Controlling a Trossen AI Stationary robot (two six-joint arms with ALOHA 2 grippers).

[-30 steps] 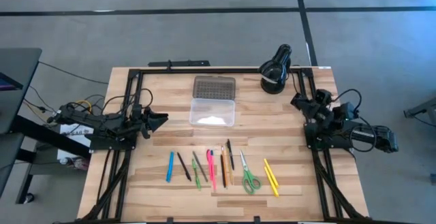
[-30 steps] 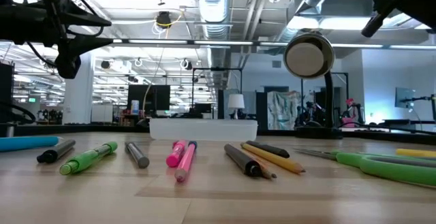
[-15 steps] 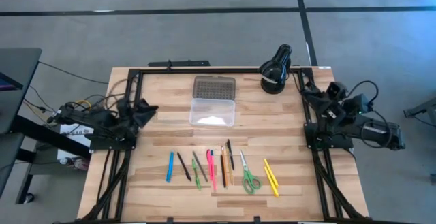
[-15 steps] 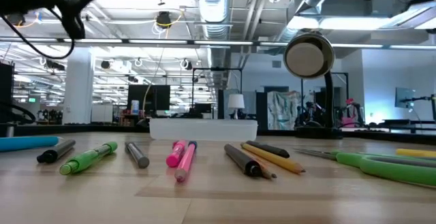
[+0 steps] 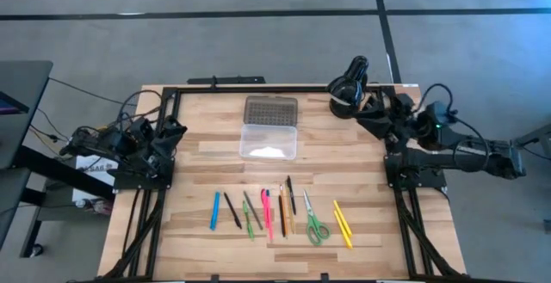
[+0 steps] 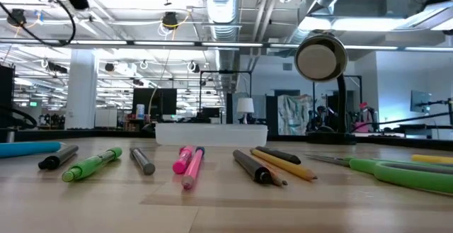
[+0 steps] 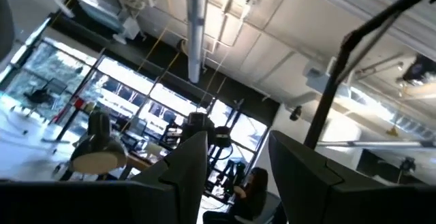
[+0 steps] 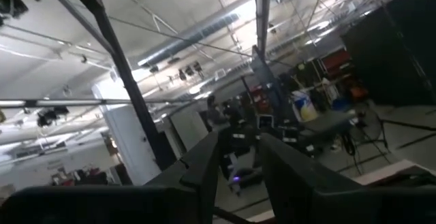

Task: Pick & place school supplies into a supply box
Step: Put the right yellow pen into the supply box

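Now look down from above first. See the left gripper point(image 5: 172, 133) tucked back over the left side of the table point(image 5: 198, 180), farther out than a moment ago. See the right gripper point(image 5: 362, 111) swung up to the far right corner, right beside the black lamp point(image 5: 349, 89). Find the supply box point(image 5: 269, 142) in the middle of the table toward the far edge, open, with its grey lid point(image 5: 270, 109) lying just behind it. Spot the row near the front edge: blue pen point(image 5: 214, 210), pink marker point(image 5: 266, 212), scissors point(image 5: 314, 224), yellow markers point(image 5: 343, 223). Count them all as not moved.

Next, look level across the table. Find the clear box point(image 6: 211, 134) low at the back. Find the green marker point(image 6: 92, 164), pink marker point(image 6: 185, 163) and scissors point(image 6: 396, 171) flat on the wood. Notice almost no arm at the top now.

Then peek through the left wrist view. See only ceiling and room past the fingers point(image 7: 187, 166). Call the left gripper point(image 7: 235, 176) partly open and holding nothing.

Last, peek through the right wrist view. See ceiling again. Call the right gripper point(image 8: 238, 163) a little bit apart, with nothing in it.

Guess from all this: nothing picked up yet, every step of the job left to do.
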